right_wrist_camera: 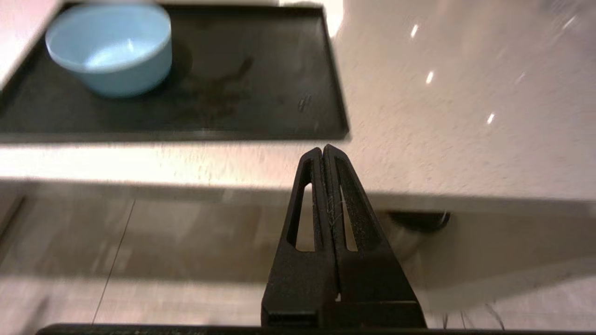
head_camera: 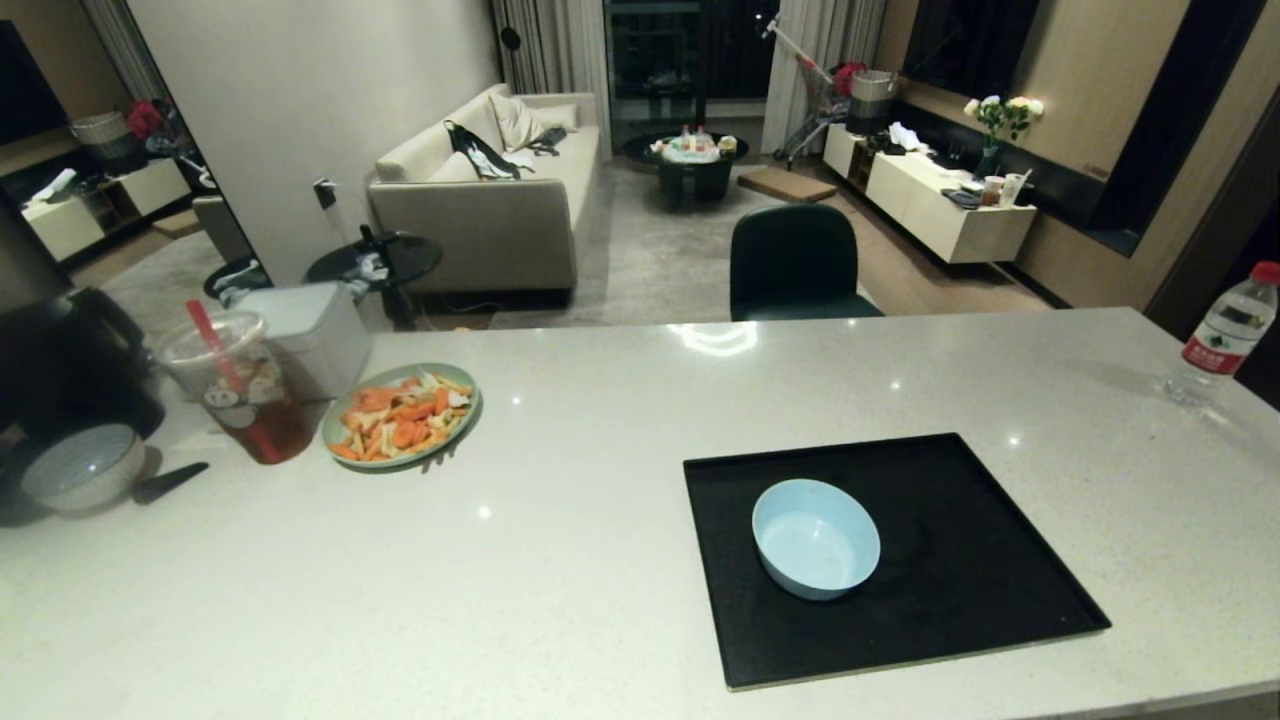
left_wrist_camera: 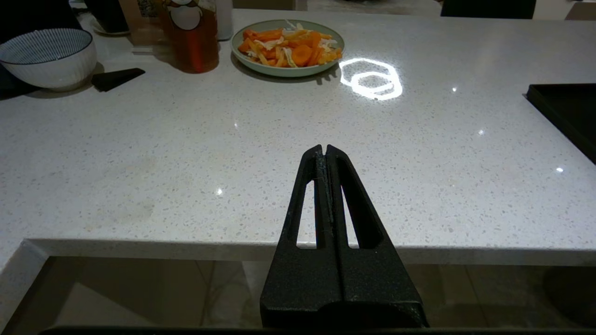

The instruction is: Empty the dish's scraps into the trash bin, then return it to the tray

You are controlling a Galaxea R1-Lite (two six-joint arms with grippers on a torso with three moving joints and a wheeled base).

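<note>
The dish, a small pale blue bowl, stands upright on the left half of the black tray, and no scraps show inside it. Neither arm appears in the head view. In the right wrist view my right gripper is shut and empty, hanging off the counter's front edge, with the dish and tray well beyond it. A blurred shiny round container below the counter may be the trash bin. My left gripper is shut and empty at the counter's front edge, far from the tray's corner.
A green plate of carrot pieces and pale strips sits at the counter's left, beside an iced drink cup and a white bowl. A water bottle stands at the far right. A dark chair is behind the counter.
</note>
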